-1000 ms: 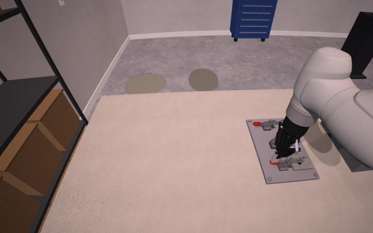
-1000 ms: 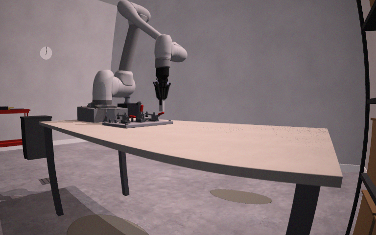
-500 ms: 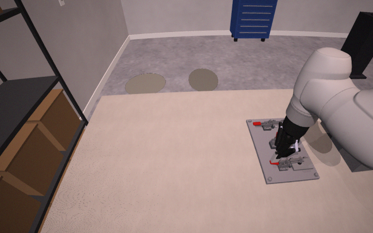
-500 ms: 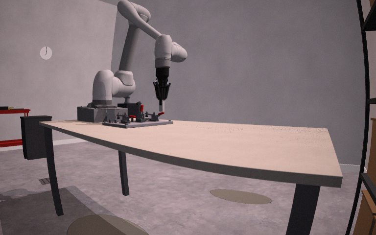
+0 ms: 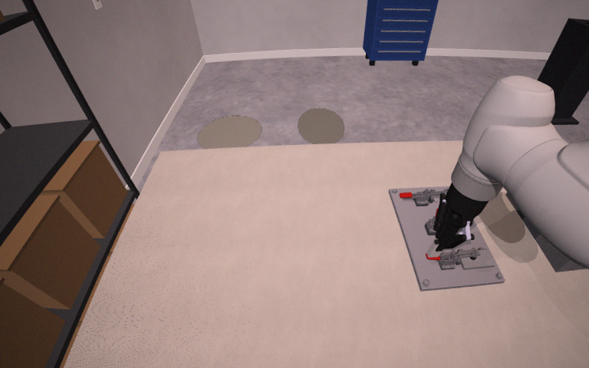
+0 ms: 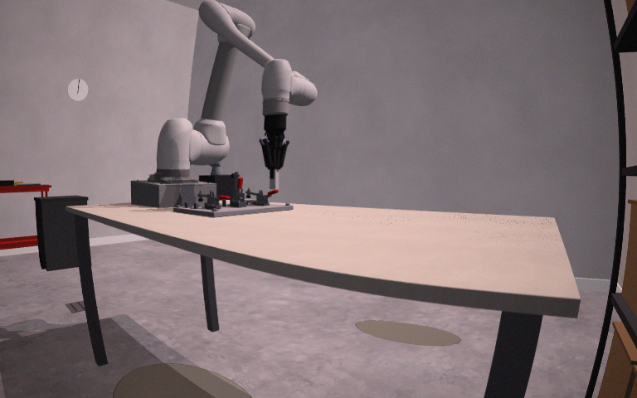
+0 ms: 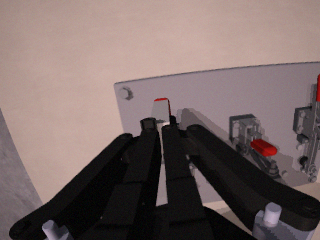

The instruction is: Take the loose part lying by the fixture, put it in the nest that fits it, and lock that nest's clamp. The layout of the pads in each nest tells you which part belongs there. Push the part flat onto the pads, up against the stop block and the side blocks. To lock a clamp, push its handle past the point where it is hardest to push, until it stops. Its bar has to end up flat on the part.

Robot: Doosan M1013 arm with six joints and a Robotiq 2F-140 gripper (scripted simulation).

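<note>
Top view first: I see the grey fixture plate (image 5: 434,284) on the table (image 5: 260,260), and my gripper (image 5: 452,246) hangs over it, just above the nearest clamp's red handle (image 5: 432,257). A part (image 5: 475,262) lies on that clamp's nest.

Exterior view: the gripper (image 6: 274,183) points straight down at the plate (image 6: 277,207), its tip just above the red handle (image 6: 272,191).

Wrist view: my fingers are pressed together with nothing between them, the red handle (image 7: 160,100) just beyond their tips.

Hand (image 7: 159,122) closed, pointing down
</note>
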